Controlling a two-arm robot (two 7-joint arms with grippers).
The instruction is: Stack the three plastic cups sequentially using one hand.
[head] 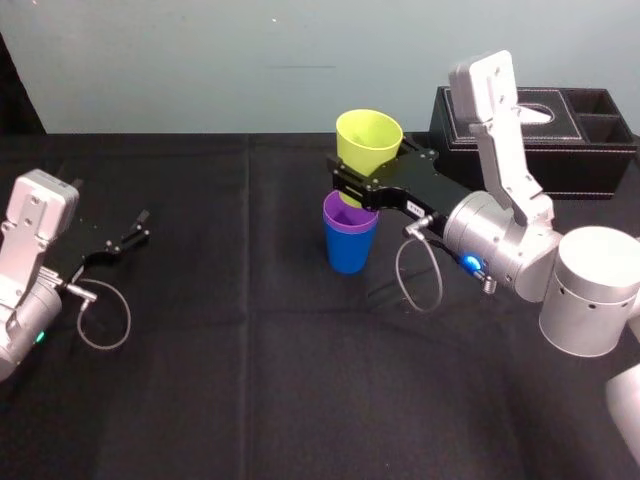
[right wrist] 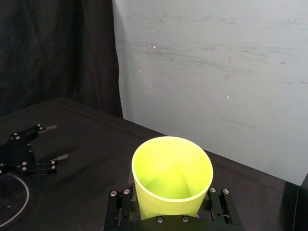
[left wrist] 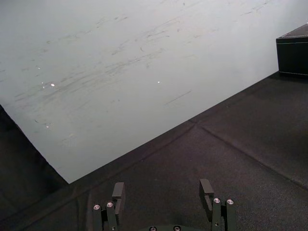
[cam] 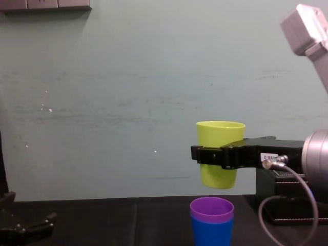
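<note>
The purple cup (head: 349, 219) sits nested inside the blue cup (head: 350, 250), upright on the black table near its middle; from the chest view the purple rim (cam: 211, 209) shows above the blue body (cam: 211, 231). The yellow-green cup (head: 368, 145) hangs upright in the air directly above them, clear of the purple rim. My right gripper (head: 352, 185) is shut on the yellow-green cup (right wrist: 172, 175), one finger on each side (cam: 219, 154). My left gripper (head: 134, 233) is held open above the table at the far left, nothing between its fingers (left wrist: 163, 192).
A black leather tissue box (head: 545, 125) stands at the back right of the table, behind my right arm. A pale wall closes the far edge. Black cloth covers the table (head: 250, 380), with bare room in front and to the left of the cups.
</note>
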